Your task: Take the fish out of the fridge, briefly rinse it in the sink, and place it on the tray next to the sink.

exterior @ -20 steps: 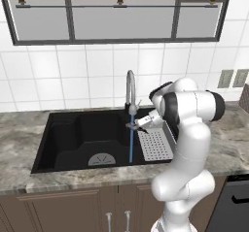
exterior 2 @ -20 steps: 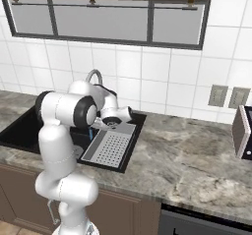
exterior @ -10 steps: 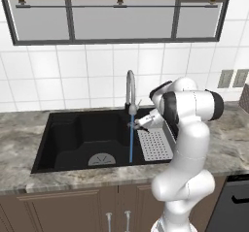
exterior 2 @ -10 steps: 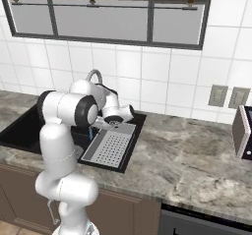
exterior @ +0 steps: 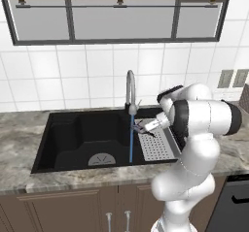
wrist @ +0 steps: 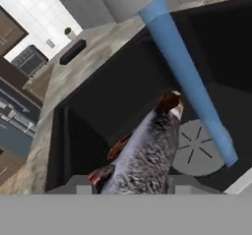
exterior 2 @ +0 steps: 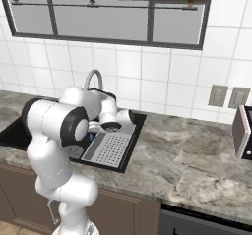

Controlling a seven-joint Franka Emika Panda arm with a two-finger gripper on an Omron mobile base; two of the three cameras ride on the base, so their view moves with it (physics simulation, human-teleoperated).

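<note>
The arm has shifted; gripper (wrist: pixel 129 186) stays clamped on the fish (wrist: pixel 147 148). Water (exterior: pixel 131 141) runs into the sink (exterior: pixel 68 134).

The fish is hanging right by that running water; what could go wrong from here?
1. The tool pinches the fish around its middle, so the wet body could slip and drop into the sink.
2. The water stream runs just beside the fish's head, so the rinse might barely wet it.
3. The tray sits close to the basin's edge; a careless placement could let the fish slide back in.
</note>
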